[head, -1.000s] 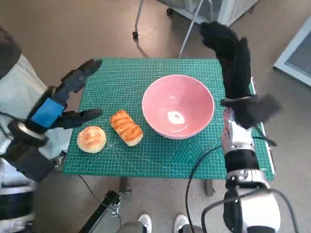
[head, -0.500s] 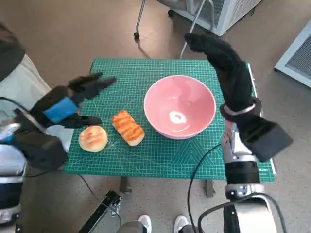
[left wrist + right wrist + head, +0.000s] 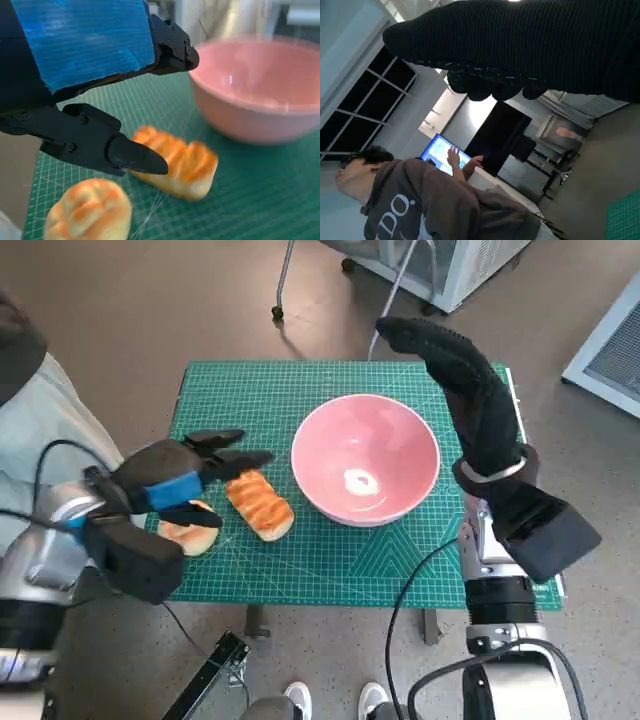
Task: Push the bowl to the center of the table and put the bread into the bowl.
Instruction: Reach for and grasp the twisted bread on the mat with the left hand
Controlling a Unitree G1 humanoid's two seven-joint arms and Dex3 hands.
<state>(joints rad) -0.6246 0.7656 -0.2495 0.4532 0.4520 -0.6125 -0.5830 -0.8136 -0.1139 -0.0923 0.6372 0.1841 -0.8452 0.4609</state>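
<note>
A pink bowl (image 3: 366,458) (image 3: 260,90) stands a little right of the middle of the green cutting mat (image 3: 330,540). Left of it lies a long glazed bread roll (image 3: 259,504) (image 3: 177,162), and a round bun (image 3: 188,534) (image 3: 90,212) lies at the mat's left edge. My left hand (image 3: 185,475) (image 3: 95,75) hovers over the round bun with fingers spread, reaching toward the long roll and holding nothing. My right hand (image 3: 460,375) (image 3: 520,45) is raised beside the bowl's right rim, fingers extended over the mat's far right, holding nothing.
The small table's edges lie just past the mat on all sides. A chair leg with a caster (image 3: 278,310) stands on the floor beyond the table. A cable (image 3: 405,590) hangs by my right forearm. A person (image 3: 420,200) shows in the right wrist view.
My left hand has moved down to over the round bun. My right hand has shifted and tilted toward the bowl's far side.
</note>
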